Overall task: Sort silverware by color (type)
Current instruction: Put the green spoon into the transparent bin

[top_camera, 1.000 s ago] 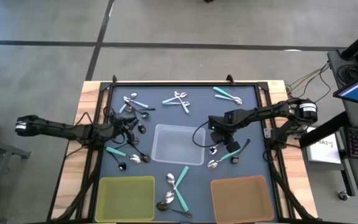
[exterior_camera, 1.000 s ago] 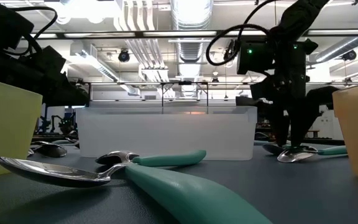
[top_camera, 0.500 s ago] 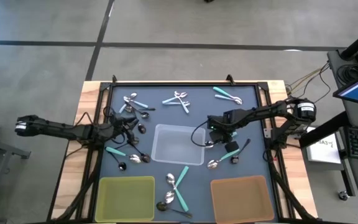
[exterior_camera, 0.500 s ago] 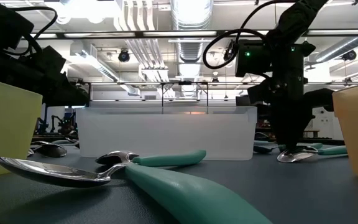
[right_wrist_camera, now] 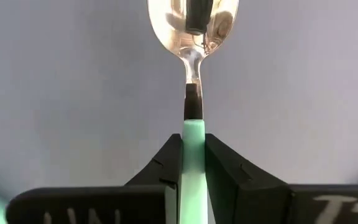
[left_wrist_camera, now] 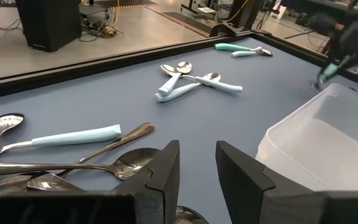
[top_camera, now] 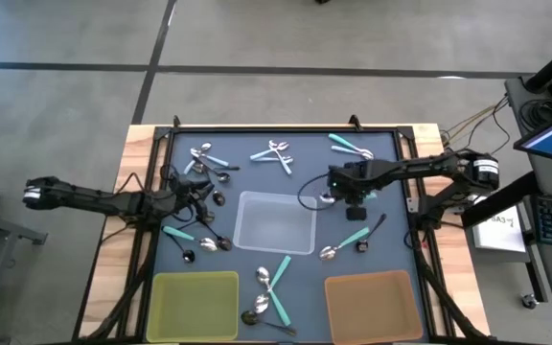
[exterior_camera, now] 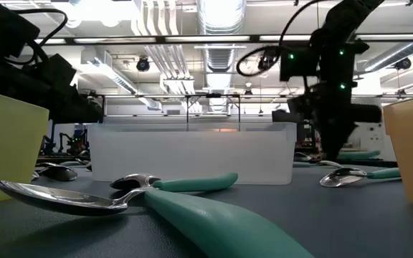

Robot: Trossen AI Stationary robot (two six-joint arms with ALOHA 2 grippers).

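Note:
A teal-handled spoon (right_wrist_camera: pixel 193 74) with a shiny bowl (right_wrist_camera: pixel 193 17) is in my right gripper (right_wrist_camera: pixel 193 142), which is shut on it above the mat, just right of the clear bin (top_camera: pixel 276 222). In the high view this gripper (top_camera: pixel 351 195) points steeply down. My left gripper (left_wrist_camera: pixel 197 167) stands open and low at the mat's left side (top_camera: pixel 192 195), over a heap of spoons (left_wrist_camera: pixel 61 168), with nothing between its fingers. Other spoons lie flat on the mat, among them a teal one (top_camera: pixel 343 245) close to my right gripper. My right gripper pinches the spoon's teal handle (right_wrist_camera: pixel 193 127) between its two fingers, near the end where the handle meets the metal neck. The fingers come from above and lie across the handle. The bowl sticks out past the fingers, and the spoon is clear of the mat.
A yellow bin (top_camera: pixel 195 305) and a brown bin (top_camera: pixel 372 305) stand at the near edge, with the clear bin in the middle. Loose spoons lie at the far edge (top_camera: pixel 276 153) (top_camera: pixel 351 147), at the left (top_camera: pixel 204 158) and near the front (top_camera: pixel 274 283).
My right gripper has shut on the teal-handled spoon, then risen and gone toward the far edge, rolling its wrist. The spoon has left the mat and hangs clear of it.

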